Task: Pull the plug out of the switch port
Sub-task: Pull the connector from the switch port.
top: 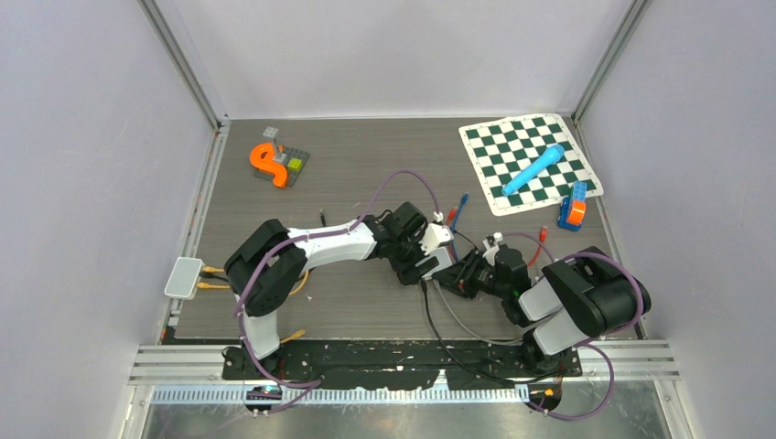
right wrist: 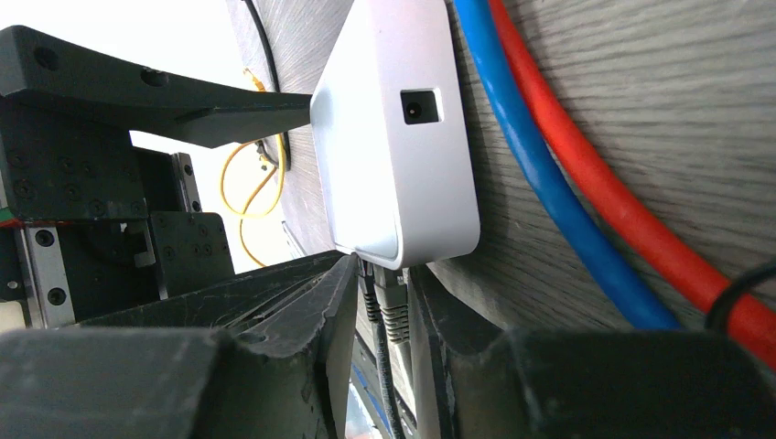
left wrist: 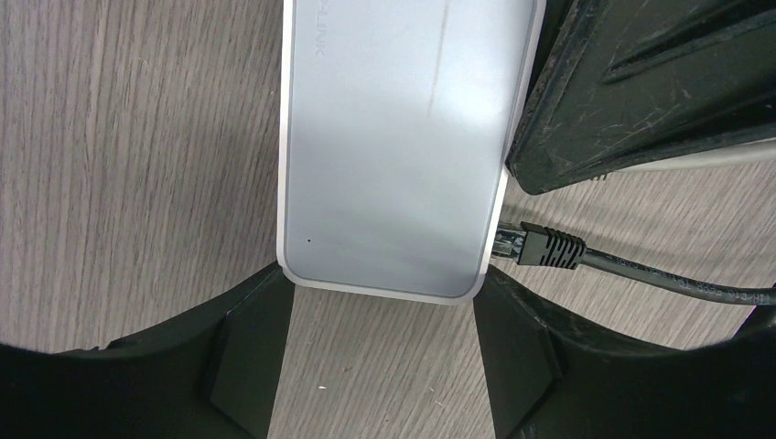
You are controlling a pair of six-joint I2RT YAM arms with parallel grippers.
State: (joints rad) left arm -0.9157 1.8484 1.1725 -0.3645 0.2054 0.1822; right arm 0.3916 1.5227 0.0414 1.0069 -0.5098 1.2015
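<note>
White switch (left wrist: 393,137) pinched by left gripper (left wrist: 380,343); right gripper (right wrist: 377,320) straddles its plug (right wrist: 392,315)

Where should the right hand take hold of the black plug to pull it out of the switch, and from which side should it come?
Grip the ribbed boot of the plug just behind the port, not the thin cable. Come along the cable's line, fingers on the boot's two flat sides. The right hand already straddles it there, while the left hand brackets the switch, probably steadying it.
</note>
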